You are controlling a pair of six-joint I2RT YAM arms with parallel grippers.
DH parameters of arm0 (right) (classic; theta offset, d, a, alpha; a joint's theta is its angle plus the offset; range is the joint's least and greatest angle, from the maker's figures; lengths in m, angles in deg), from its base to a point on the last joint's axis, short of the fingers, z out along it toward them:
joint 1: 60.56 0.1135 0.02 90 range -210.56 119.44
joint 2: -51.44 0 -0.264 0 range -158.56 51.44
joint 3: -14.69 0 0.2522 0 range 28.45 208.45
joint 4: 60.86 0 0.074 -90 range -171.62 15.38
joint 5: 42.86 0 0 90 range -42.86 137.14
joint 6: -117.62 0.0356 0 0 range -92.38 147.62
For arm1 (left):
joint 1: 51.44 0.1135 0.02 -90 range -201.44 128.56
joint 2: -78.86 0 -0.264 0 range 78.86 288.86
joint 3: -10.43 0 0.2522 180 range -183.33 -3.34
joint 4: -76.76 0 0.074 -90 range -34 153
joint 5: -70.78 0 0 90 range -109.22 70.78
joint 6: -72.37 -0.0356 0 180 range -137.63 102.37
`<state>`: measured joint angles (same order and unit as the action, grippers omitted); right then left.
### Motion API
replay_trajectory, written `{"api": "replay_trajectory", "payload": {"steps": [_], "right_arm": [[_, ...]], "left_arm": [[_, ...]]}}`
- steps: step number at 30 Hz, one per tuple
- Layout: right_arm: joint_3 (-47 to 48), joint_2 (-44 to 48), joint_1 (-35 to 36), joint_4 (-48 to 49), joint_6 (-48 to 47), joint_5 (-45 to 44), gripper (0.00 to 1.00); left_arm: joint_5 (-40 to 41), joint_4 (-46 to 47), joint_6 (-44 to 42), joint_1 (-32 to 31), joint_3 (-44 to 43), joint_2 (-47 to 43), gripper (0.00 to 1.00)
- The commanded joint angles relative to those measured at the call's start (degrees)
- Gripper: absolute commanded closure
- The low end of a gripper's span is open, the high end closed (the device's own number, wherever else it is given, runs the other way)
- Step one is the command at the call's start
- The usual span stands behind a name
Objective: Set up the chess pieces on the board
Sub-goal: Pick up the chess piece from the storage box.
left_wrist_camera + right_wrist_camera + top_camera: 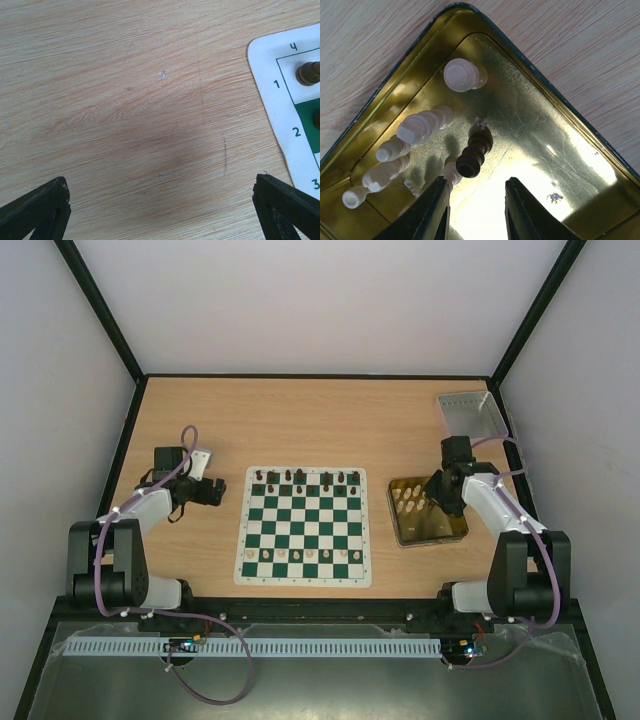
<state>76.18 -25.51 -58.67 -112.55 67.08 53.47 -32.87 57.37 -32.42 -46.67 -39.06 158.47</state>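
The green and white board [305,525] lies mid-table, with dark pieces [305,477] along its far rows and cream pieces [300,555] along its near rows. Its corner with dark pieces shows in the left wrist view [272,75]. My left gripper [212,490] is open and empty over bare wood left of the board [160,210]. My right gripper [440,490] is closing inside the gold tin [560,150], just short of an upright dark piece [474,152]. Several cream pieces [420,127] stand in the tin to its left.
The gold tin [455,530] sits right of the board. A grey square tray [472,412] lies at the far right corner. Black frame posts and white walls enclose the table.
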Motion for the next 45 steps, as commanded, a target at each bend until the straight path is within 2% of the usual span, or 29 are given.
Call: {"api": "replay_trajectory", "payload": {"steps": [1,18,24,28,37,41,45], "right_arm": [[-1.1,-1.05,-0.39,1.87,0.79,-0.18,0.7],[-1.1,-5.38,-0.84,5.19,2.29,0.6,0.75],[-1.45,-5.29,-0.89,5.07,2.2,-0.37,0.87],[-1.62,-3.49,-0.84,3.76,1.9,-1.99,0.92],[-1.99,4.53,-0.15,-1.74,1.21,-2.63,0.92],[0.81,8.42,3.19,-5.95,1.39,-4.24,0.92],[8.4,7.56,13.16,-9.68,3.85,-8.67,0.93]], "left_arm": [[-1.27,-1.4,-0.58,-0.19,-1.43,0.3,0.0],[-1.9,-1.58,-0.85,-0.25,-1.35,0.02,0.01],[-2.17,-1.66,-0.94,-0.29,-1.42,0.24,0.0],[-2.17,-1.74,-0.96,-0.38,-1.49,0.29,0.01],[-2.26,-2.11,-0.95,-0.81,-1.64,0.55,0.01],[-2.36,-2.11,-1.03,-0.97,-1.78,0.78,0.0],[-2.03,-2.12,-1.0,-1.0,-1.79,0.93,0.01]]}}
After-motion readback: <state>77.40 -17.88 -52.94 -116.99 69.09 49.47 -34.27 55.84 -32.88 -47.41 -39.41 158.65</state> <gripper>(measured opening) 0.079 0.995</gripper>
